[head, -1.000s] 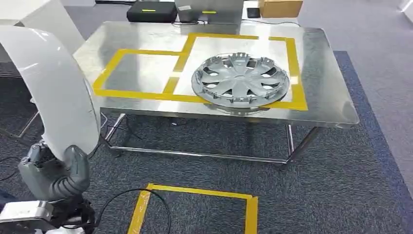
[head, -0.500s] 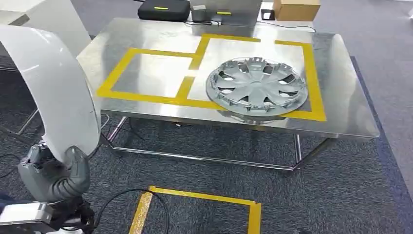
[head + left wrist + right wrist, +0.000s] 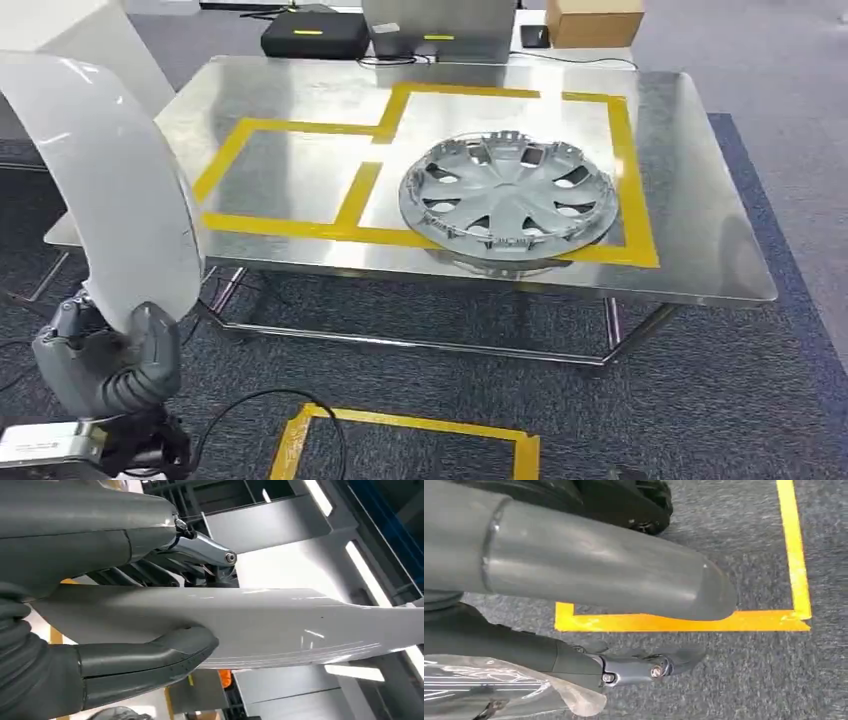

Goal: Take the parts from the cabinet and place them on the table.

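My left hand [image 3: 110, 360] grips the lower end of a long, curved white panel [image 3: 120, 190], which rises up the left side of the head view. In the left wrist view the thumb [image 3: 150, 655] presses one face of the panel [image 3: 300, 625] and the fingers lie behind it. A silver hubcap [image 3: 508, 195] lies on the steel table [image 3: 700, 250], inside the right yellow-taped square. The left taped square [image 3: 290, 175] holds nothing. My right hand [image 3: 599, 565] hangs over the carpet with its fingers [image 3: 644, 667] apart and nothing in them.
A yellow tape square [image 3: 410, 430] marks the carpet in front of the table, with a black cable [image 3: 260, 410] looping beside it. A black case [image 3: 312, 35], a grey device [image 3: 440, 25] and a cardboard box [image 3: 595, 20] stand beyond the table's far edge.
The whole view has shifted with the camera, and the table now sits a little lower and nearer. The white panel stays held in my left hand; the hubcap has not moved on the table.
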Robot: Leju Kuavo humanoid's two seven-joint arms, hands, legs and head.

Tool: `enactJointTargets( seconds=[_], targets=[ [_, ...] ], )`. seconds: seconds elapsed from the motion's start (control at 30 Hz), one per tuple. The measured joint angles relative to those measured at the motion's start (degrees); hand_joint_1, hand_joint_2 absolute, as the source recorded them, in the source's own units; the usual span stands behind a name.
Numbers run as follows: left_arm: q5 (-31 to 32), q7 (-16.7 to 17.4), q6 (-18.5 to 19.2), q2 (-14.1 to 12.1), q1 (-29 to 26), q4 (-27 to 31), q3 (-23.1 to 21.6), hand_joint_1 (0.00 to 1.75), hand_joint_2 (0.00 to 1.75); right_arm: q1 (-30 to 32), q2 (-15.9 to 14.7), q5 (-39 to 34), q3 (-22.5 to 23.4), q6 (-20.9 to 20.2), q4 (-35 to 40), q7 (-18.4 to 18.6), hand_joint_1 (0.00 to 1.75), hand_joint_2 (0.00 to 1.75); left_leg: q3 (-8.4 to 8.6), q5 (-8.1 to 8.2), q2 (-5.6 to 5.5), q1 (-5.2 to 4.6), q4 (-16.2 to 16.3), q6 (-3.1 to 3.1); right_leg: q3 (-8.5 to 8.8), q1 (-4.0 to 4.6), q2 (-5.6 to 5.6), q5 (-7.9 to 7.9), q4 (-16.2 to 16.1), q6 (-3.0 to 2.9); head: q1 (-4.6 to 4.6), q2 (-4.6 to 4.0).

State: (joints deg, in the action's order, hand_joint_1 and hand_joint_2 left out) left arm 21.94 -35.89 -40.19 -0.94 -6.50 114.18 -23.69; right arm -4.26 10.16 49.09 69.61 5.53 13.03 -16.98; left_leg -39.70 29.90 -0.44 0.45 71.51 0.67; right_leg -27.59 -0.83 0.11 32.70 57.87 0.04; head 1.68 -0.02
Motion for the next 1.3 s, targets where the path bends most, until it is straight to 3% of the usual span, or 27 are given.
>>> enactJointTargets(
  seconds=[0.03, 0.07, 0.1, 0.13, 0.23, 0.3, 0.37, 0.4, 0.43, 0.5, 0.57, 0.6, 0.63, 0.67, 0.73, 0.8, 0.83, 0.9, 0.93, 0.97, 1.0, 1.07, 1.13, 1.17, 1.23, 1.27, 1.3],
  targets=[
    [0.0, 0.0, 0.0, 0.0, 0.0, 0.0, 0.0, 1.75, 1.75, 0.0, 0.0, 0.1, 0.0, 0.0, 0.0, 0.0, 0.00, 0.00, 1.38, -3.66, 0.01, -0.02, -4.8, -0.29, 1.01, 0.00, 0.06, 0.62, 0.0, 0.11, -0.06, 0.00],
    [0.0, 0.0, 0.0, 0.0, 0.0, 0.0, 0.0, 1.75, 1.75, 0.0, 0.0, 0.2, 0.0, 0.0, 0.0, 0.0, 0.00, 0.00, 2.39, -5.54, 0.05, -0.14, -8.2, -0.66, 1.24, -0.01, 0.02, 1.27, -0.1, 0.28, -0.04, 0.00],
    [0.0, 0.1, 0.0, -0.1, -0.1, 0.0, 0.0, 1.75, 1.75, -0.1, 0.0, 0.2, 0.0, 0.0, 0.0, 0.1, 0.00, 0.00, 2.68, -4.63, 0.18, -0.61, -7.9, -0.92, 1.25, 0.36, 0.02, 1.75, -0.2, 0.79, -0.09, -0.07],
    [0.0, 0.1, 0.0, -0.1, -0.1, 0.1, 0.0, 1.75, 1.75, -0.1, 0.0, 0.2, 0.0, 0.0, 0.0, 0.1, 0.00, 0.00, 3.90, -3.21, 0.23, -0.65, -10.2, -1.35, 1.14, 0.19, 0.12, 1.80, -0.5, 1.17, 0.20, -0.02],
    [0.0, 0.2, 0.0, -0.1, -0.4, 0.2, 0.0, 1.75, 1.75, -0.3, 0.0, 0.3, -0.1, 0.0, 0.0, 0.4, 0.00, 0.00, 4.94, -2.45, -0.19, -0.34, -11.8, -2.14, 2.47, 0.20, -0.28, 1.44, -0.9, 1.89, -0.15, 0.02],
    [0.1, 0.2, 0.0, -0.1, -0.4, 0.2, -0.1, 1.75, 1.75, -0.5, 0.0, 0.4, -0.2, 0.0, 0.0, 0.5, 0.00, 0.00, 6.52, -2.03, -0.06, -0.17, -12.8, -2.74, -0.44, 0.19, -0.19, 1.62, 4.0, 2.13, -0.52, 0.00],
    [0.0, 0.2, 0.0, -0.1, -0.5, 0.2, -0.1, 1.75, 1.75, -0.5, 0.0, 0.7, -0.2, 0.1, 0.0, 0.6, 0.00, 0.00, 7.00, -1.16, 0.02, -0.17, -12.8, -3.03, -6.63, 0.14, -0.19, 4.45, 12.8, 2.51, -0.87, 0.00],
    [0.0, 0.2, 0.0, -0.1, -0.6, 0.2, -0.1, 1.75, 1.75, -0.3, 0.0, 0.7, -0.2, 0.1, 0.0, 0.7, 0.00, 0.00, 7.44, -0.70, 0.00, -0.20, -12.8, -3.12, -9.25, 0.16, -0.18, 6.27, 15.9, 2.59, -0.81, 0.00],
    [0.0, 0.2, 0.0, -0.1, -0.6, 0.2, -0.1, 1.75, 1.75, -0.1, 0.0, 0.8, -0.3, 0.1, 0.0, 0.7, 0.00, 0.00, 8.06, -0.20, -0.11, -0.20, -12.8, -3.12, -11.16, 0.15, -0.19, 6.49, 17.1, 2.69, -0.92, 0.00],
    [0.0, 0.2, 0.0, -0.1, -0.8, 0.3, -0.1, 1.75, 1.75, 0.1, 0.0, 1.0, -0.3, 0.2, 0.0, 0.9, 0.00, 0.00, 9.97, 1.08, -0.35, -0.14, -12.8, -2.96, -11.24, 0.11, -0.20, 2.18, 12.6, 2.70, -0.98, 0.00],
    [0.0, 0.2, 0.0, -0.1, -0.8, 0.2, -0.1, 1.75, 1.75, 0.3, 0.0, 1.0, -0.3, 0.2, 0.0, 0.9, 0.00, 0.00, 12.07, 2.62, -0.34, -0.06, -12.8, -2.51, -9.24, 0.06, -0.25, -5.35, 3.4, 2.56, -1.05, 0.00],
    [0.0, 0.2, 0.0, -0.1, -0.9, 0.2, -0.1, 1.75, 1.75, 0.4, 0.0, 1.0, -0.3, 0.2, 0.0, 0.9, 0.00, 0.00, 12.18, 3.18, -0.27, -0.23, -12.9, -2.15, -9.34, 0.21, -0.23, -5.64, 3.4, 2.43, -1.02, -0.02],
    [0.0, 0.3, 0.0, -0.1, -0.9, 0.3, -0.1, 1.75, 1.75, 0.3, 0.0, 1.2, -0.4, 0.2, 0.0, 0.9, 0.00, 0.00, 12.11, 3.32, -0.34, -0.25, -12.9, -1.87, -9.24, 0.55, -0.45, -4.03, 2.2, 1.81, -1.09, -0.02],
    [0.0, 0.5, 0.0, -0.1, -0.9, 0.3, -0.1, 1.75, 1.75, 0.4, 0.0, 1.2, -0.4, 0.2, 0.0, 1.0, 0.00, 0.00, 12.21, 3.61, -0.27, -0.22, -13.3, -1.44, -9.05, 0.63, -0.31, -5.20, 2.5, 1.17, -0.98, 0.00],
    [0.0, 0.5, 0.0, -0.1, -0.9, 0.3, -0.1, 1.75, 1.75, 0.5, 0.0, 1.3, -0.4, 0.2, 0.0, 1.0, 0.00, 0.00, 12.87, 3.30, -0.27, -0.22, -13.0, -1.05, -8.39, 0.53, -0.30, -4.98, 2.3, 0.60, -0.87, 0.00],
    [0.0, 0.5, 0.0, -0.1, -0.9, 0.3, -0.1, 1.75, 1.75, 0.5, 0.0, 1.8, -0.5, 0.3, 0.0, 1.1, 0.00, 0.00, 10.17, 2.13, -0.10, -0.19, -7.7, -0.46, -6.89, 0.16, -0.28, -4.61, 1.5, -0.01, -0.68, 0.00],
    [0.0, 0.5, 0.0, -0.1, -0.9, 0.3, -0.1, 1.75, 1.75, 0.3, 0.0, 2.0, -0.7, 0.3, 0.0, 1.1, 0.00, 0.00, 7.44, 2.92, -0.09, -0.12, -3.3, -0.17, -6.31, 0.16, -0.26, -4.26, 1.3, -0.34, -0.68, 0.00],
    [-0.3, 0.7, 0.0, -0.2, -1.0, 0.3, -0.1, 1.75, 1.75, 0.3, 0.0, 2.1, -1.1, 0.3, 0.0, 1.2, 0.00, 0.00, 2.49, 7.43, -0.08, -0.07, 3.1, 0.10, -5.32, 0.23, -0.20, -3.26, 1.2, -0.54, -0.68, 0.00],
    [-0.3, 0.7, 0.0, -0.2, -1.0, 0.3, -0.1, 1.75, 1.75, 0.4, 0.0, 2.2, -1.2, 0.3, 0.0, 1.4, 0.00, 0.00, 1.07, 8.40, -0.08, -0.07, 4.1, 0.08, -4.71, 0.29, -0.14, -2.81, 1.2, -0.56, -0.66, 0.00],
    [-0.4, 0.7, 0.0, -0.2, -1.0, 0.3, -0.1, 1.75, 1.75, 0.4, 0.0, 2.2, -1.3, 0.3, 0.0, 1.4, 0.00, 0.00, 0.57, 7.48, -0.09, -0.08, 3.4, -0.02, -4.04, 0.35, -0.05, -2.34, 1.2, -0.56, -0.66, 0.00],
    [-0.5, 0.7, 0.0, -0.2, -1.0, 0.3, -0.1, 1.75, 1.75, 0.4, 0.0, 2.3, -1.3, 0.3, 0.0, 1.5, 0.00, 0.00, 0.93, 4.87, -0.09, -0.11, 0.9, -0.26, -3.30, 0.43, 0.01, -1.90, 1.2, -0.54, -0.68, 0.00],
    [-0.4, 0.9, 0.0, -0.2, -1.1, 0.3, -0.1, 1.75, 1.75, 0.3, 0.0, 2.4, -1.4, 0.3, 0.0, 1.6, 0.00, 0.00, 3.42, -3.22, -0.08, -0.42, -8.7, -1.25, -1.82, 0.59, 0.08, -0.92, 1.2, -0.43, -0.68, 0.00],
    [0.2, 1.3, 0.0, -0.1, -1.4, 0.3, 0.3, 1.75, 1.75, 0.3, 0.2, 2.4, -1.4, 0.3, -0.1, 1.7, 0.00, 0.00, 3.54, -1.71, 0.13, -1.00, -10.6, -1.79, -1.55, 0.48, 0.12, -0.41, 1.0, 0.15, -0.94, 0.00],
    [0.9, 1.4, 0.0, 0.0, -1.7, 0.3, 0.6, 1.75, 1.75, 0.3, 0.2, 2.4, -1.4, 0.3, 0.0, 1.9, 0.00, 0.00, 4.00, -2.90, 0.13, -1.19, -11.0, -1.92, -1.80, 0.42, 0.01, -0.27, 0.9, 0.58, -0.86, 0.00],
    [2.1, 1.6, 0.0, 0.3, -2.7, 0.3, 1.7, 1.75, 1.75, 0.4, 0.2, 2.4, -1.4, 0.3, 0.0, 1.9, 0.00, 0.00, 4.27, -3.15, -0.02, -1.28, -11.6, -2.24, -1.49, 0.38, -0.11, -0.11, 0.2, 1.14, -0.81, 0.00],
    [2.9, 1.9, 0.0, 0.6, -3.0, 0.3, 2.3, 1.75, 1.75, 0.3, 0.2, 2.4, -1.4, 0.3, 0.0, 1.9, 0.00, 0.00, 5.01, -3.57, 0.04, -0.41, -12.7, -2.46, -1.44, 0.51, -0.07, 0.45, 0.1, 1.32, -0.85, 0.00],
    [3.7, 2.2, 0.0, 0.8, -3.2, 0.3, 2.8, 1.75, 1.75, 0.3, 0.2, 2.4, -1.4, 0.3, 0.0, 1.9, 0.00, 0.00, 5.56, -3.56, 0.11, -0.41, -13.2, -2.56, -1.74, 0.59, -0.14, 1.23, 1.3, 1.65, -0.92, 0.00]
  ],
)
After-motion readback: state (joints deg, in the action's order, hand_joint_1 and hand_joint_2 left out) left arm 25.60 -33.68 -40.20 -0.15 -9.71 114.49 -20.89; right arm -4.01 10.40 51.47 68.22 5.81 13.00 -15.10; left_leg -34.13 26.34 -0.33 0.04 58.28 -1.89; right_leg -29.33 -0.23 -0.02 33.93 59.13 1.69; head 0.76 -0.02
